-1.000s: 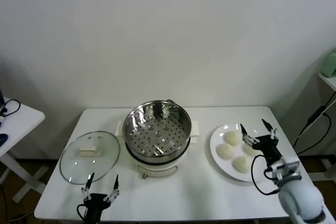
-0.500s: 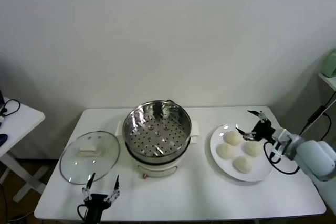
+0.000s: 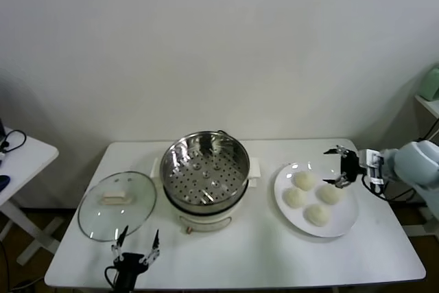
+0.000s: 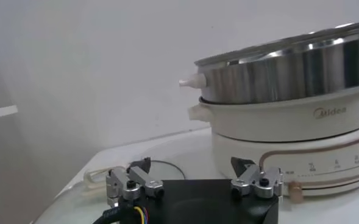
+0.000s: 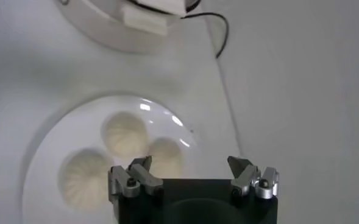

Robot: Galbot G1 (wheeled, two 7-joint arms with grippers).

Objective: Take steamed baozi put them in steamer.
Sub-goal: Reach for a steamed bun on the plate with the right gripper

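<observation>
Right gripper (image 3: 339,167) open over plated baozi (image 3: 330,194), poised to pick—left gripper (image 3: 137,248) open, parked beside steamer (image 3: 204,169).

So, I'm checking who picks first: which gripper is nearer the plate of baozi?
Right. The right gripper hovers open over the plate by its far rim; the left gripper waits near the table's front-left edge.

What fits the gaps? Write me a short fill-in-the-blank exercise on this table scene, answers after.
1. The small creamy-white round baozi on the flat white plate number ____.
2. The shiny stainless-steel steamer holds ____ baozi.
3. The round glass lid lies on the steamer's ____ side.
4. The right gripper, over the plate, is ____; the left gripper waits near the lid.

Answers: four; no; left; open
</observation>
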